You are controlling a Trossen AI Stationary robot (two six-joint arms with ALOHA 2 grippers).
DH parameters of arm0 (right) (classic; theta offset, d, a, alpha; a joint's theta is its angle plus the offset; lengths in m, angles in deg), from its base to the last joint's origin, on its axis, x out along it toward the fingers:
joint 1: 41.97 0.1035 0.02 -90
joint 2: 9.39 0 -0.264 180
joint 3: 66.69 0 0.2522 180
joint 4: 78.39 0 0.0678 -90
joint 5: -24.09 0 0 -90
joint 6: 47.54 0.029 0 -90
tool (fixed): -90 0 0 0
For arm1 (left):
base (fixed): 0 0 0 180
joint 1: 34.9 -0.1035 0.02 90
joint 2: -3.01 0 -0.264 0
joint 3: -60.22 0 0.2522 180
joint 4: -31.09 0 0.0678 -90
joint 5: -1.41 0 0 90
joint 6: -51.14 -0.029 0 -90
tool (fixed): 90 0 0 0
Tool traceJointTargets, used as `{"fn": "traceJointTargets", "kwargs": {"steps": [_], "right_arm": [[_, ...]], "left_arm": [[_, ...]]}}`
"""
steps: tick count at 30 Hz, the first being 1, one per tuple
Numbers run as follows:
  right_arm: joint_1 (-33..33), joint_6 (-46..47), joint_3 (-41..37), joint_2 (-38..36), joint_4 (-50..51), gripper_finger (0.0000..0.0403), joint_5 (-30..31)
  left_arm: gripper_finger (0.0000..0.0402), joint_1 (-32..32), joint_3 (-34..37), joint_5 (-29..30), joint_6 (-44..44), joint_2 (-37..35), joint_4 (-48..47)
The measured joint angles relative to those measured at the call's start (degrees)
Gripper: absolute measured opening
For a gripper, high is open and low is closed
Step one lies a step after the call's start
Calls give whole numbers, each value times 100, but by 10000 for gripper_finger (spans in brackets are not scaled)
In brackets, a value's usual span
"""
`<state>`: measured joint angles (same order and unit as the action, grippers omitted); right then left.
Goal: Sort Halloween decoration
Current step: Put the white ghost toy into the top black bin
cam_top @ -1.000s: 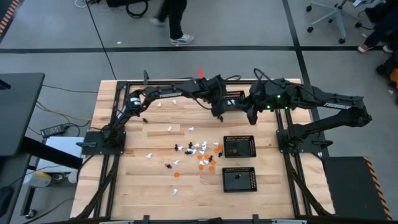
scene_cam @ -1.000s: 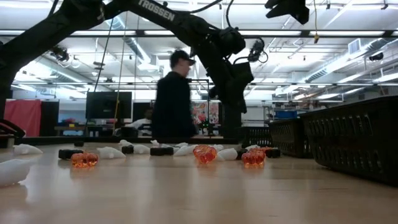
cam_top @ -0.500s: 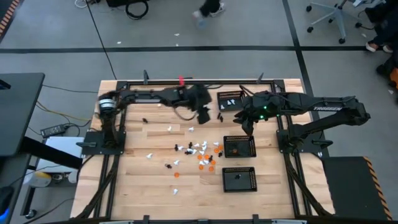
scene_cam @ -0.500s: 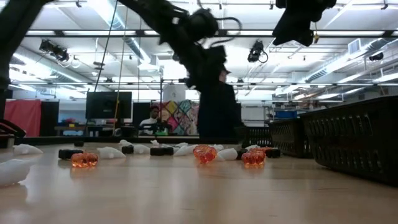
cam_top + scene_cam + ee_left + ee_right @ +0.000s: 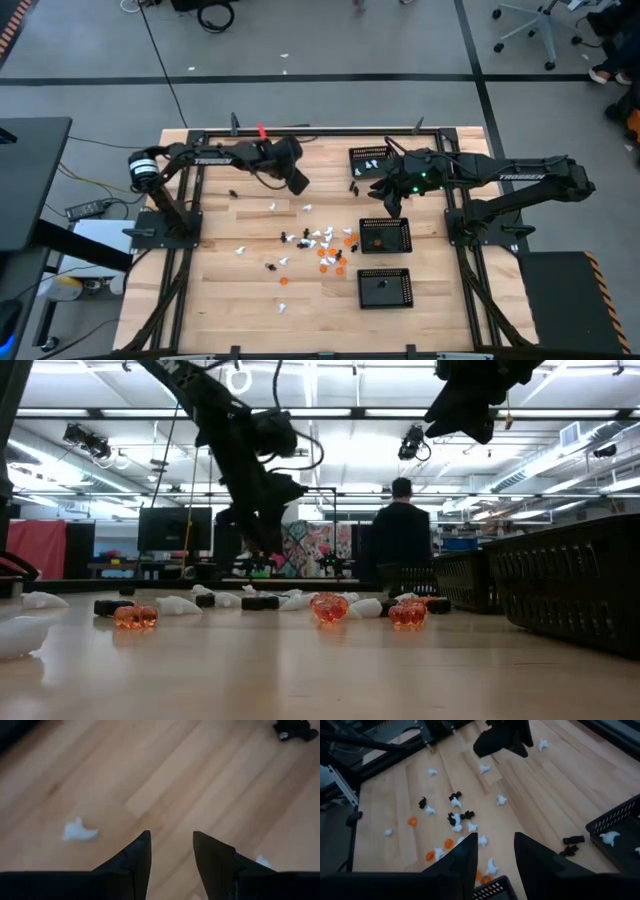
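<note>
Tiny white, orange and black figures (image 5: 322,243) lie scattered on the wooden table; the low view shows them (image 5: 330,606) lying in a row. My left gripper (image 5: 299,186) hangs open above bare wood left of the table's middle. In its wrist view the open fingers (image 5: 171,840) are over the boards, with a white figure (image 5: 77,831) off to one side. My right gripper (image 5: 391,207) is open (image 5: 495,842) in the air just far of the middle tray, looking over the figures (image 5: 456,817). Neither gripper holds anything.
Three black mesh trays stand right of the middle: a far one (image 5: 370,158) with white figures, a middle one (image 5: 386,236) with orange ones, a near one (image 5: 386,288) with black ones. Two black figures (image 5: 357,187) lie beside the far tray. A person (image 5: 400,540) stands behind the table.
My left gripper has swung from beside the far tray toward the table's left edge and now hangs over bare wood. My right gripper has come down a little and shifted slightly toward the near edge. A person has walked across behind the table.
</note>
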<state>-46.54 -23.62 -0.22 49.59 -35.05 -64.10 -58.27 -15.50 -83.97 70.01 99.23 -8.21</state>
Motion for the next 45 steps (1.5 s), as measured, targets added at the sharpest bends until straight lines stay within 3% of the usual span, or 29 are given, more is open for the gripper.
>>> {"fn": "traceJointTargets", "kwargs": {"steps": [5, 12, 21, 33, 37, 45], "right_arm": [[10, 70, 0, 0, -4, 132, -36], [10, 137, 0, 0, -102, 132, -37], [16, 194, 0, -1, -211, 132, -38], [70, 361, 0, 0, -298, 132, -42], [84, 446, 0, 0, -297, 132, -42], [84, 446, 0, 0, -297, 132, -42]], "left_arm": [[163, 117, 167, -1062, -852, 0, 5], [182, 1010, 252, -1093, -2201, 57, 218], [226, 1098, 243, -1018, -2032, 497, 771], [231, 1170, 221, -848, -1997, 1131, 1080], [209, 1231, 223, -748, -2119, 1145, 1179], [118, 1299, 223, -615, -2185, 1159, 1145]]}}
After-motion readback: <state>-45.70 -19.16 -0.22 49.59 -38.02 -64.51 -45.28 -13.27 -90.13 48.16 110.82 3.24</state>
